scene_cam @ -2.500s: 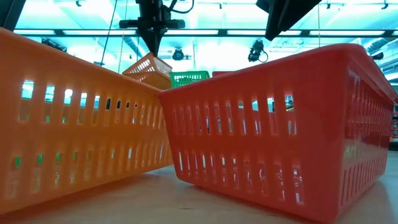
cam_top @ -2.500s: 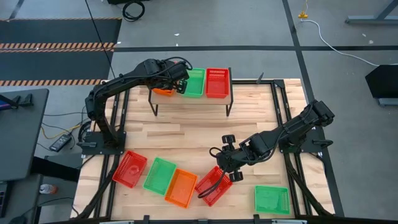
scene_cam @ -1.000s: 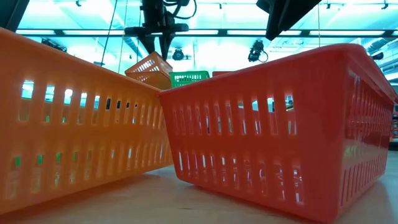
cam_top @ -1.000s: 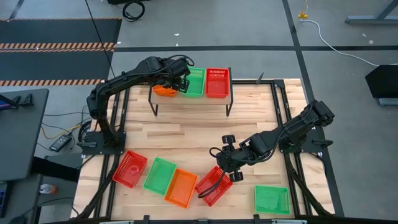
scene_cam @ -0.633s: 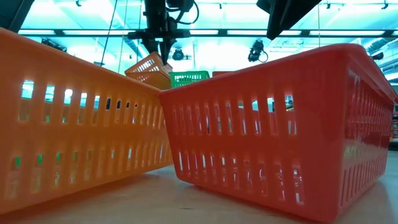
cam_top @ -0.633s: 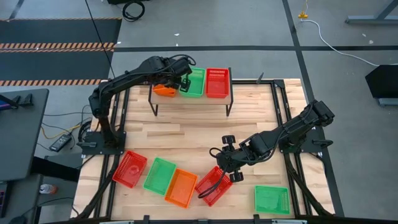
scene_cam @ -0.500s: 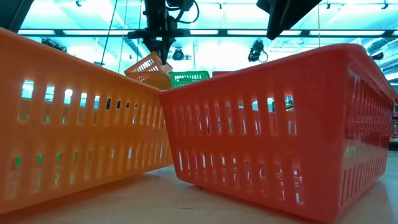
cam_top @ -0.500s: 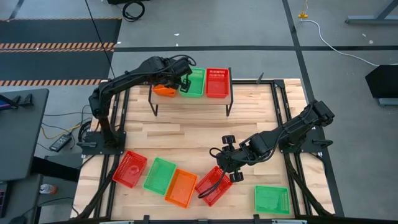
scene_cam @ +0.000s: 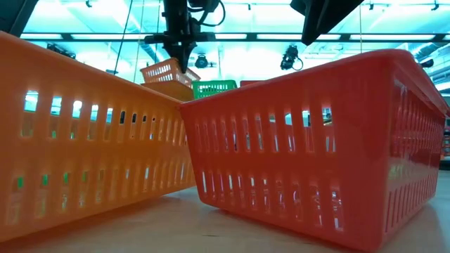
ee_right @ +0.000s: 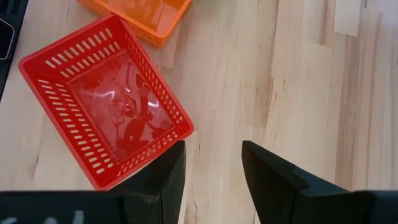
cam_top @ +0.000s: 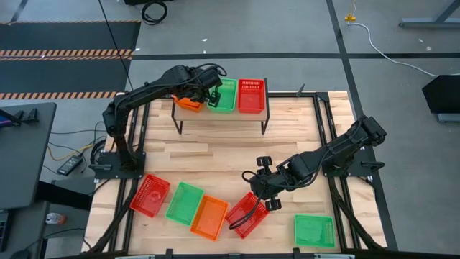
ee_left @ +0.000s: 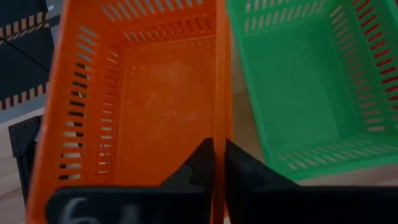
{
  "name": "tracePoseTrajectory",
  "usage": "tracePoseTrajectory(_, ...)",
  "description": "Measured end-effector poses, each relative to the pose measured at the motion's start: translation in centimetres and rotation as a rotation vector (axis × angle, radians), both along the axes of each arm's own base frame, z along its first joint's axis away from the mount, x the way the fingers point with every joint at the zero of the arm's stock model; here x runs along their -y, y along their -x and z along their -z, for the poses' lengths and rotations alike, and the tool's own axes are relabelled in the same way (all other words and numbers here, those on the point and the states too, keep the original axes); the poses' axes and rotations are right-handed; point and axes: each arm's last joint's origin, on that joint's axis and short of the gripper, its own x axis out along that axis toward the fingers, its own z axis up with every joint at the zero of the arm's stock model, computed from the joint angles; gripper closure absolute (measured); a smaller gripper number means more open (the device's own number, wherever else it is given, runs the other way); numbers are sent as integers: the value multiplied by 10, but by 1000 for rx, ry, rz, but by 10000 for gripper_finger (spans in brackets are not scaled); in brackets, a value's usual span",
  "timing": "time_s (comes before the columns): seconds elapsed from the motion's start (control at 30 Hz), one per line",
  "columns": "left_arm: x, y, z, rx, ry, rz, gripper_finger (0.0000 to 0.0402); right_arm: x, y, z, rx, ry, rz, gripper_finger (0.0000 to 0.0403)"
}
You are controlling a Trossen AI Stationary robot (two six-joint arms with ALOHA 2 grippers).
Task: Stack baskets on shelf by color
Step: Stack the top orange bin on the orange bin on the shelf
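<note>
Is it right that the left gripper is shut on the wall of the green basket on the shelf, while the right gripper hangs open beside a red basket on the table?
Not quite. The left gripper is shut on the wall of the orange basket, not the green basket beside it; the left wrist view shows this. The right gripper does hang open beside the red basket.

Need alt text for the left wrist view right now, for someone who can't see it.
The left gripper is shut on the long side wall of an orange basket, its two dark fingers pinching the rim. A green basket sits right beside it, with a sliver of a red basket past that.
</note>
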Motion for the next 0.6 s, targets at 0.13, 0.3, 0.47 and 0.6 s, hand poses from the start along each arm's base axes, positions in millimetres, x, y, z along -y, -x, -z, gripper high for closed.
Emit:
tracePoseTrajectory(0.13, 0, 0, 0, 3, 0, -4, 340, 0, 0, 0, 0, 0, 0, 239)
tracePoseTrajectory(0.3, 0, 0, 0, 2, 1, -3, 338, 0, 0, 0, 0, -1, -1, 239)
tracePoseTrajectory(0.47, 2, -1, 0, 7, 2, 8, 349, 0, 0, 0, -1, -2, -1, 239)
tracePoseTrajectory(0.6, 2, -3, -2, 30, -9, 19, 350, 0, 0, 0, -1, -1, -1, 239)
